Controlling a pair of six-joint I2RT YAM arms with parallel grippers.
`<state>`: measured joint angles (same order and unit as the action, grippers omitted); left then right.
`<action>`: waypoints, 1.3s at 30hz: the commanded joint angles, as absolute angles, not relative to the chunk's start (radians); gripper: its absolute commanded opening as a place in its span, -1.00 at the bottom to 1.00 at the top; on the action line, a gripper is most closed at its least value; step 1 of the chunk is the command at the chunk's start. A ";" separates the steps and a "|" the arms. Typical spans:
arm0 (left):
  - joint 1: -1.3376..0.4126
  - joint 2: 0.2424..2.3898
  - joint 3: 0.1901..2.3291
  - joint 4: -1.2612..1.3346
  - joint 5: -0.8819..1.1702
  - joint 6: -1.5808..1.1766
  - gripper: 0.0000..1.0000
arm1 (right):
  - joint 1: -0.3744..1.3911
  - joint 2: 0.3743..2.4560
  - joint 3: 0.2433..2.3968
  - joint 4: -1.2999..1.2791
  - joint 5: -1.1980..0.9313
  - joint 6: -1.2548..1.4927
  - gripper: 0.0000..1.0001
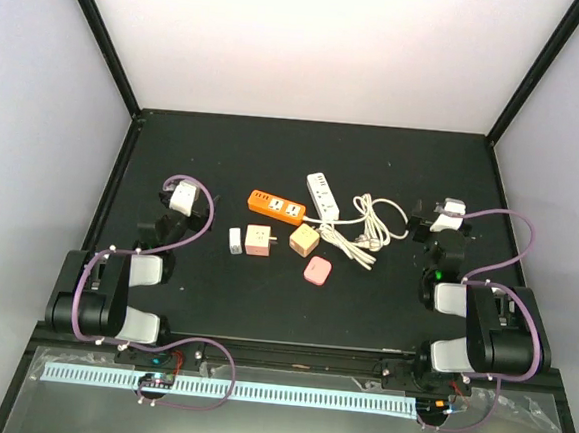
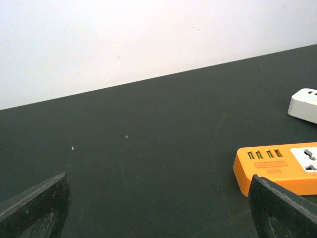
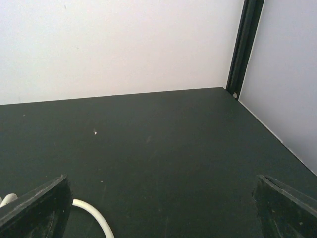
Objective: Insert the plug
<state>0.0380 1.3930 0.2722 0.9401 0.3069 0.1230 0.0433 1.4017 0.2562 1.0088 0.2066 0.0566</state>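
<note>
An orange power strip (image 1: 275, 206) lies mid-table; its near end shows at the lower right of the left wrist view (image 2: 277, 166). Behind it sits a white power strip (image 1: 322, 196) whose white cable (image 1: 364, 225) lies coiled to its right. The plug seems to lie at the coil's near end (image 1: 367, 246), too small to be sure. My left gripper (image 1: 187, 180) (image 2: 158, 191) stands open and empty, left of the orange strip. My right gripper (image 1: 432, 210) (image 3: 161, 191) is open and empty, right of the coil, with a loop of cable (image 3: 91, 214) by its left finger.
Four small adapters lie in front of the strips: a white one (image 1: 234, 240), a pink one (image 1: 259, 239), a tan cube (image 1: 304, 241) and a pink one (image 1: 317, 270). White walls and black frame posts (image 3: 245, 47) bound the black table (image 1: 262, 305).
</note>
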 commanded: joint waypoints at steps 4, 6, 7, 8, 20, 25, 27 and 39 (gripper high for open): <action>0.039 1.382 0.291 0.966 0.301 0.120 0.98 | 0.038 1.402 0.271 1.043 0.212 0.044 1.00; 0.038 1.382 0.291 0.966 0.301 0.120 0.98 | 0.038 1.402 0.272 1.043 0.211 0.043 1.00; 0.038 1.382 0.291 0.965 0.300 0.120 0.98 | 0.038 1.402 0.272 1.042 0.210 0.043 1.00; 0.039 1.382 0.291 0.965 0.300 0.120 0.98 | 0.038 1.402 0.272 1.042 0.211 0.043 1.00; 0.057 1.219 0.615 0.281 0.444 0.236 0.98 | 0.038 1.071 0.486 0.553 0.266 0.254 1.00; 0.057 1.312 0.795 -0.106 0.697 0.534 0.98 | 0.038 1.014 0.492 0.632 0.031 0.499 1.00; 0.053 1.367 0.847 -0.202 0.762 0.640 0.98 | 0.043 1.048 0.522 0.622 -0.185 0.449 1.00; -0.122 1.766 1.289 -0.673 0.671 1.075 0.98 | 0.371 1.095 0.631 0.262 0.042 0.212 0.99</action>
<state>-0.0696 1.6909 1.1721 -0.5026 0.6979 0.9100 0.2527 1.0855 0.5617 0.3996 -0.0841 0.3042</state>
